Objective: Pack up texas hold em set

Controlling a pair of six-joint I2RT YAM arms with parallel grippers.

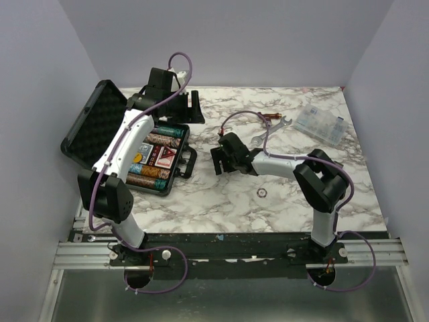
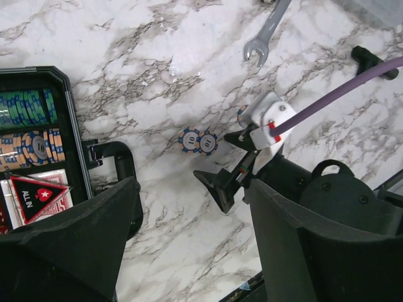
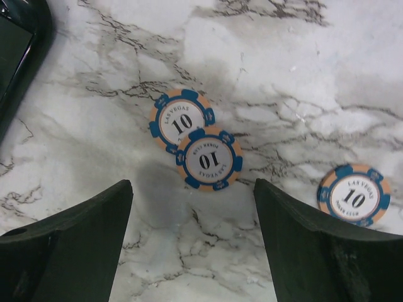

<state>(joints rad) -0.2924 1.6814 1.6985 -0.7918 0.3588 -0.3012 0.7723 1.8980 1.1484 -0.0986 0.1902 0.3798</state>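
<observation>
We had right gripper (image 3: 192,187) hovering, jaws spread empty, over two overlapping orange-and-blue round poker chips (image 3: 210,158) on marble table (image 3: 283,63); third chip (image 3: 354,195) nearby. Meanwhile left gripper (image 2: 189,189) gaped empty beside open black hard briefcase (image 1: 94,131). We judged: gathering strays. Next: pinch upper one alone, carry to briefcase.

Wide overhead view; both close wrist views share two chips (image 3: 195,141).

The upper chip (image 3: 182,119), the chip overlapping it (image 3: 209,158) and the chip at lower right (image 3: 354,195) each read "LAS VEGAS 10", the last also "POKER CLUB", and the triangle (image 2: 39,196) at the left edge of the left wrist view reads "ALL IN".
</observation>
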